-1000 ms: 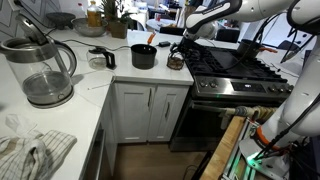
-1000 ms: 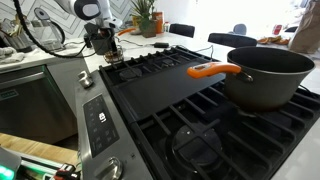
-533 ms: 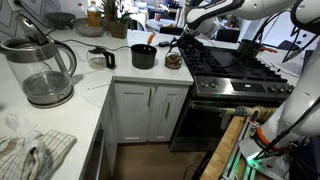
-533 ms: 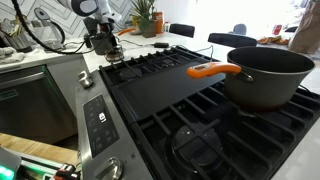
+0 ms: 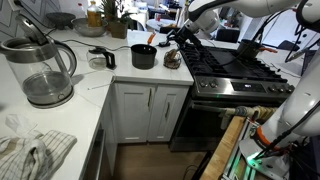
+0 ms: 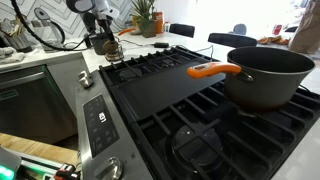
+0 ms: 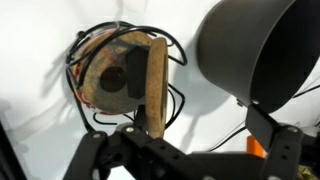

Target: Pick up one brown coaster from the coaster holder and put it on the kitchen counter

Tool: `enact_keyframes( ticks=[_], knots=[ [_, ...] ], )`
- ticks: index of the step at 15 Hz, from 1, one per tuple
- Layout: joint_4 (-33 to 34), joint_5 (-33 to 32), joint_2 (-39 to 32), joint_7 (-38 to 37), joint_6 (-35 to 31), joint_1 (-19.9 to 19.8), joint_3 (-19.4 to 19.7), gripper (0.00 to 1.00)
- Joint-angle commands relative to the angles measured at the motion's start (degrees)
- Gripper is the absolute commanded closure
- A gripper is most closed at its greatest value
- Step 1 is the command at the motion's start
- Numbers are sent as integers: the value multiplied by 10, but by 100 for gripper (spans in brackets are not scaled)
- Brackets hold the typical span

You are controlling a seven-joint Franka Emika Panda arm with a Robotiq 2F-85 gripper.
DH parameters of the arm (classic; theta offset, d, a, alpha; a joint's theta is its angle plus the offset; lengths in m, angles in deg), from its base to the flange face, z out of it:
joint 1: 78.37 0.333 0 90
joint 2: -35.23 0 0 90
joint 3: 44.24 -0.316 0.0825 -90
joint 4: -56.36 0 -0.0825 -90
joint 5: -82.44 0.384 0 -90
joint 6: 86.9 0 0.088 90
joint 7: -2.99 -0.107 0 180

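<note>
The thin round brown coaster [image 7: 155, 85] stands on edge, below the open pincer in the small dark wire coaster holder [image 7: 103, 78], where the other brown discs lie. In an exterior view the pincer [image 5: 173, 33] has climbed over the last second from down at the holder to above it. The pick is not done yet. What likely remains is picking up the coaster and setting it on the smooth white kitchen bench [image 5: 95, 92], clear of the round black pot [image 7: 255, 50].

I see white panelled cabinets [image 5: 150, 108] just beside the stove [image 5: 235, 68], with brown wood floor [image 5: 150, 160] under them. Beyond the stove, dark chairs [image 6: 181, 30] stand in bright light, near a patterned tile wall [image 6: 125, 6].
</note>
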State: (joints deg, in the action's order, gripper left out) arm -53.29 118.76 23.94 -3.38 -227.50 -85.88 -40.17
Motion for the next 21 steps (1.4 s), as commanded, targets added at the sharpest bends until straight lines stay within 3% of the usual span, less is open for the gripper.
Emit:
enact_keyframes(
  ticks=[1,7,8,17,19,21],
  knots=[
    [0,76,-1,66,5,-13,-14,0],
    [8,63,-18,70,47,-8,-5,0],
    [9,59,-21,67,52,-7,-4,22],
    [-1,12,-16,40,49,-4,8,88],
    [-5,-7,-8,34,53,-5,12,100],
    [-9,-25,2,30,60,-6,14,99]
  ],
)
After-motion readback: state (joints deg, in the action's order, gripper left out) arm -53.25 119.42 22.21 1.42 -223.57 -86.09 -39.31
